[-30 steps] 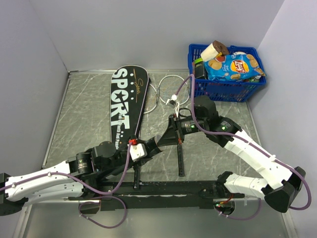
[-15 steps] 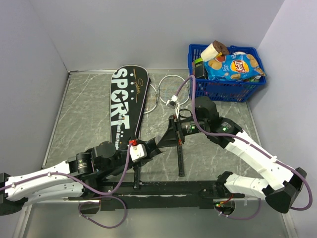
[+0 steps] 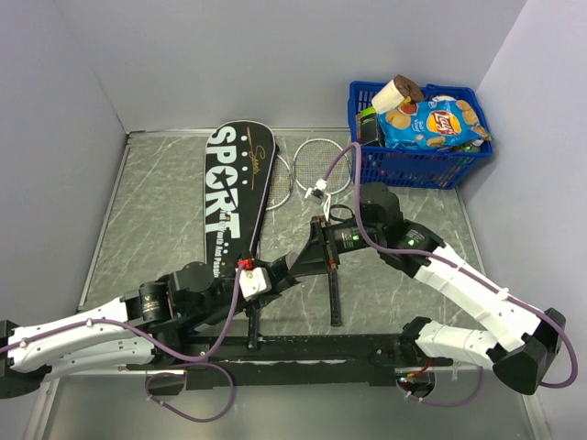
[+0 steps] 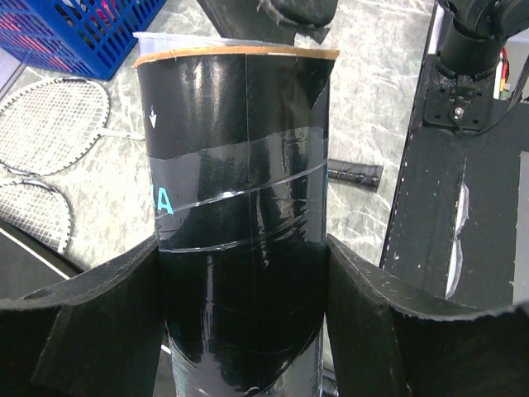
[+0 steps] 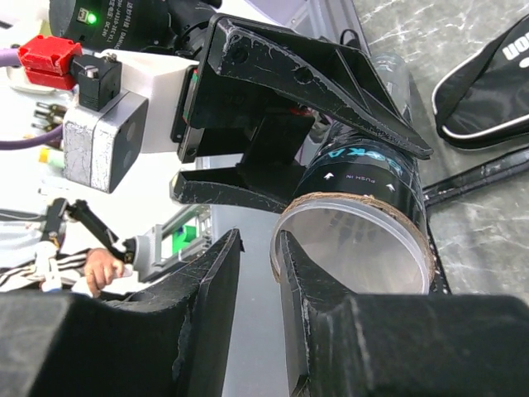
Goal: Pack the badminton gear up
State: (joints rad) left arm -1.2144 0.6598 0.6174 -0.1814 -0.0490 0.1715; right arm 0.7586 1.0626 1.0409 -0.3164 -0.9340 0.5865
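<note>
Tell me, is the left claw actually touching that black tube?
Touching. The left wrist view shows the black tube standing inside the left gripper, which presses against it on both sides with no gap.

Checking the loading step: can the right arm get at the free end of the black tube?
Probably yes: the left gripper clamps the tube by its sides, leaving that end free, and the right gripper hangs just beside its rim, nothing between.
</note>
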